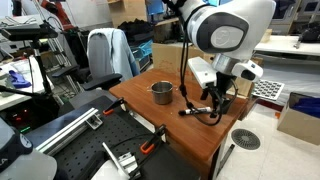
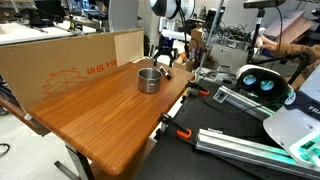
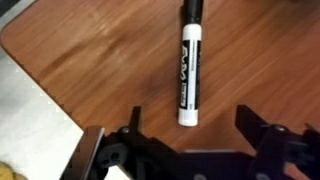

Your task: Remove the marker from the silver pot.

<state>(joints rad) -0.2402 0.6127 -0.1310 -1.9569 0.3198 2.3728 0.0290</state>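
The marker [image 3: 189,65] lies flat on the wooden surface [image 2: 110,120], right of the silver pot [image 1: 161,92] and apart from it. I'd judge the removal done. The hand [image 3: 190,140] hovers over it, spread wide, gripping nothing.

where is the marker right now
In the wrist view the slim black-and-white marker lies flat on the brown wooden table below the open tool, outside the round silver metal pot.

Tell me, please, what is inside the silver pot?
Nothing sticks out of the silver pot; its near wall hides the bottom. The marker lies on the table outside it.
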